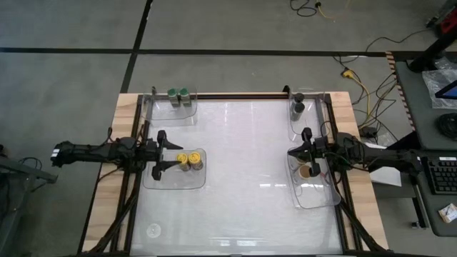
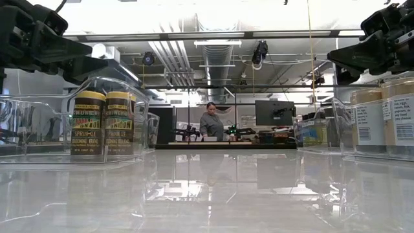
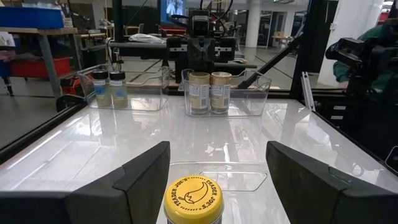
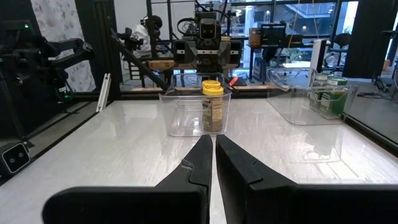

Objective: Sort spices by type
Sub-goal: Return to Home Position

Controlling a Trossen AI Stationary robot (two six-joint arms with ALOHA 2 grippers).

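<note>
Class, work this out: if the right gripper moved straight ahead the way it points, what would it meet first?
Probably the clear tray across the table, holding the yellow-lidded jars; the way there looks free. Height is unclear, so the right gripper might pass above it.

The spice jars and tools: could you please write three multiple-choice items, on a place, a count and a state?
1. Where are the green-lidded jars? A. high view's top-left tray B. bottom-right tray C. bare table
2. How many yellow-lidded jars stand by the left tool? A. one B. two C. four
3. What state is the right tool in? A. wide open B. shut, empty C. shut on a jar
Answers: 1 A, both green lids sit there; 2 B, two yellow lids show side by side; 3 B, its wrist view shows it closed with nothing held.
</note>
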